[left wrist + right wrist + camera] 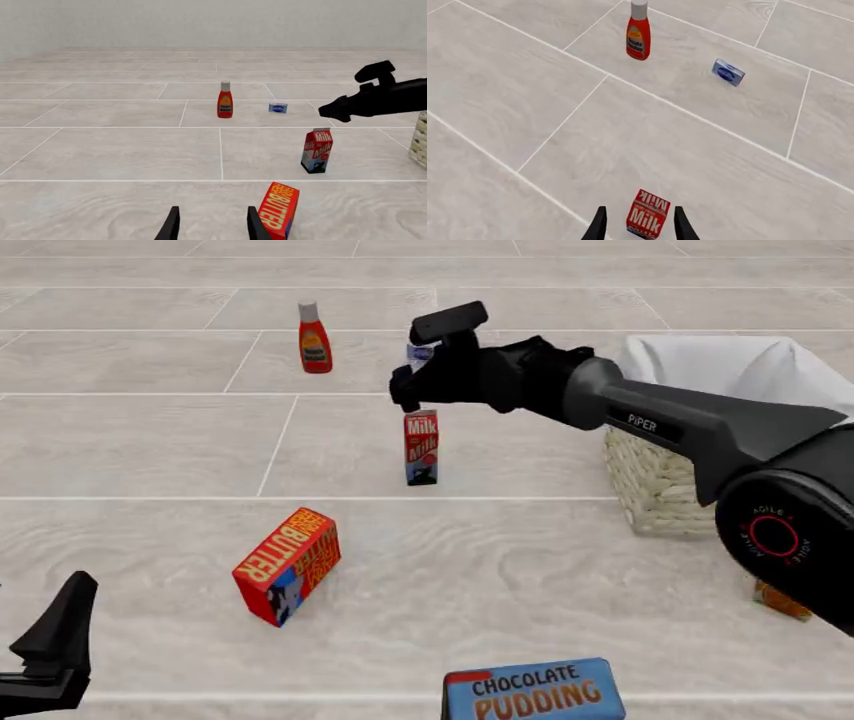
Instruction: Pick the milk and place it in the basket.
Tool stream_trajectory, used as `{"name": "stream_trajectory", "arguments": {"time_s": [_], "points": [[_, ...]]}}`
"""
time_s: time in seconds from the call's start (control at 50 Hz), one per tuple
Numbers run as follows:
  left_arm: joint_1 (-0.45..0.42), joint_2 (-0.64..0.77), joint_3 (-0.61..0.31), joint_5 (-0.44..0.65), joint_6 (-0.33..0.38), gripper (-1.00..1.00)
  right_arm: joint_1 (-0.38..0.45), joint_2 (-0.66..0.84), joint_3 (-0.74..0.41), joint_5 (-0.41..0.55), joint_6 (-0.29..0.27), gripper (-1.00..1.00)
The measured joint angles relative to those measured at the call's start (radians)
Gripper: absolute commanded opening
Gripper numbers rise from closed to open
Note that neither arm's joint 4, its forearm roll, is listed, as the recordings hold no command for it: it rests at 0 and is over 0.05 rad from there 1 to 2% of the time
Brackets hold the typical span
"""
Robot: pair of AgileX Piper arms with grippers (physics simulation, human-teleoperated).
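Here the right gripper [640, 224] hangs over the upright milk [422, 447], fingers spread to straddle its top without touching, left of the basket [654, 485]; the left gripper [212, 225] idles near, fingers apart, empty.

milk [422, 447]: printed carton, smooth, slight sheen
basket [657, 490]: woven wicker, rough, matt, cream
liner [727, 365]: white cloth, soft folds, matt
butter box [287, 564]: printed card, smooth
bottle [314, 338]: glossy red plastic, white cap
right arm [667, 420]: black plastic, smooth, satin
table [160, 460]: pale wood-grain tiles, matt
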Motion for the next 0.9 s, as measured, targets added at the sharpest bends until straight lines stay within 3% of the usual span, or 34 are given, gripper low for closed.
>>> {"name": "stream_trajectory", "arguments": {"time_s": [0.9], "points": [[0.0, 0.0, 0.0, 0.0, 0.0, 1.0, -0.028, 0.262, -0.137, -0.014, 0.057, 1.0]]}}
